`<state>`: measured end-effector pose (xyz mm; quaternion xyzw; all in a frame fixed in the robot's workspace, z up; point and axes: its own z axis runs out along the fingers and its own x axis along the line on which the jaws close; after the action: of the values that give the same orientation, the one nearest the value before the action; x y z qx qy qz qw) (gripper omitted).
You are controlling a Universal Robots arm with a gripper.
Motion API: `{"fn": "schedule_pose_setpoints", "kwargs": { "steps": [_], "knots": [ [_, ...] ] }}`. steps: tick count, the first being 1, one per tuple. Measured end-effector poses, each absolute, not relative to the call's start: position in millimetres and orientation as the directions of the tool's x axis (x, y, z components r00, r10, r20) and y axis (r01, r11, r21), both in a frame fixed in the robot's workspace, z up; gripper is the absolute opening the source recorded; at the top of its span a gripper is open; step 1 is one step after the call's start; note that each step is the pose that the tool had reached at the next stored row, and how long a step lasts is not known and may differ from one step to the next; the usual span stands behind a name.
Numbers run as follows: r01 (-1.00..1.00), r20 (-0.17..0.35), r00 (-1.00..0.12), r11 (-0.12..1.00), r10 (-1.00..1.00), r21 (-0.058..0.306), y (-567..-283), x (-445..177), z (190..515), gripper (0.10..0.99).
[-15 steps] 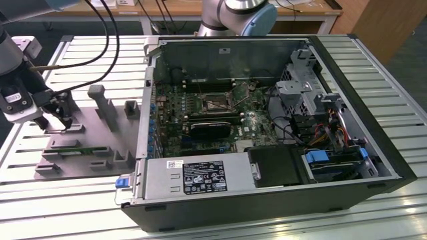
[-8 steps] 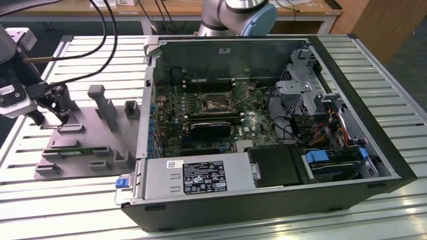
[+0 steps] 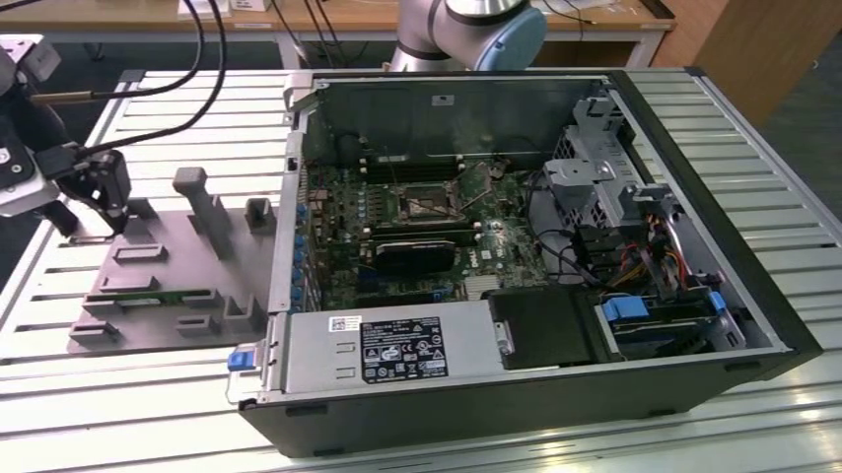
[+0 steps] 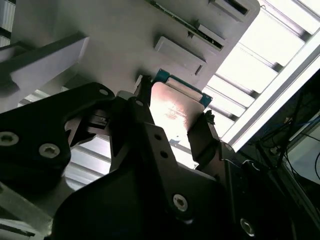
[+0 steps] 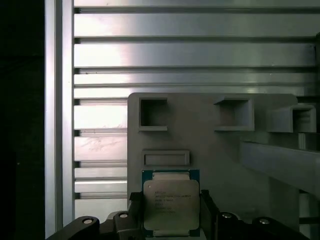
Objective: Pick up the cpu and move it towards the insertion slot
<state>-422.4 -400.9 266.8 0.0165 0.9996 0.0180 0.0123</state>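
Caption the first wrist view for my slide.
Hand gripping the cpu by two sides, at the grey fixture plate.

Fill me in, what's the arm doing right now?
The arm's claw is shut on the cpu, with its fingers against two opposite edges. It is over the gray fixture plate at the exterior view's left. The chip is lifted off the plate. The insertion slot is on the motherboard inside the open computer case, away from the claw, toward the exterior view's right.
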Motion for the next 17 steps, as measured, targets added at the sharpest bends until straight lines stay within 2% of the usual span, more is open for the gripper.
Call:
{"fn": "schedule_pose_setpoints", "kwargs": {
  "steps": [17],
  "knots": [
    [0.032, -0.03, -0.999, 0.999, 0.033, 0.037, -400.6, -422.5, 313.6, 0.541]
  ]
}}
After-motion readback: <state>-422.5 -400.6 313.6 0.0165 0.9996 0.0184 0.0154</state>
